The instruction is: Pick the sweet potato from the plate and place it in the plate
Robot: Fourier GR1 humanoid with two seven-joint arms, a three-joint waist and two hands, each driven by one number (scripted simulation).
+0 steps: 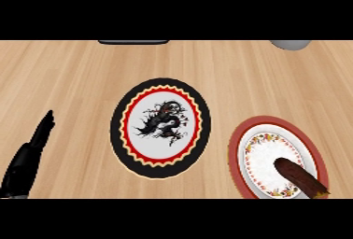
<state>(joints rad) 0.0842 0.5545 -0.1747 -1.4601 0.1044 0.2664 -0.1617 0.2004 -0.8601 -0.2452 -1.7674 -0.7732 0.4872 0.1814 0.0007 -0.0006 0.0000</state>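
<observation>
No brand, label or readable writing is seen on anything; the only marking is a black dragon figure printed in the white centre of the black-rimmed plate (160,127), which is ringed by a red and cream zigzag band and lies flat on the wooden tabletop (69,79). To the right of this plate and slightly nearer the lower edge, a red-rimmed plate (276,158) with a floral inner border is set apart from it, bare wood showing between the two. The sweet potato (300,178) is found on the red-rimmed plate, on its lower right part; its long axis is laid diagonally, one rounded end pointed toward the dragon plate and the other carried out past the rim at the lower right. Far beyond the dragon plate, a dark flat object (133,42) and a grey rounded object (291,44) are cut by the upper edge. To the dragon plate's left, the left hand (27,158) is seen with fingers straight and nothing held. Nothing is placed between the two plates.
</observation>
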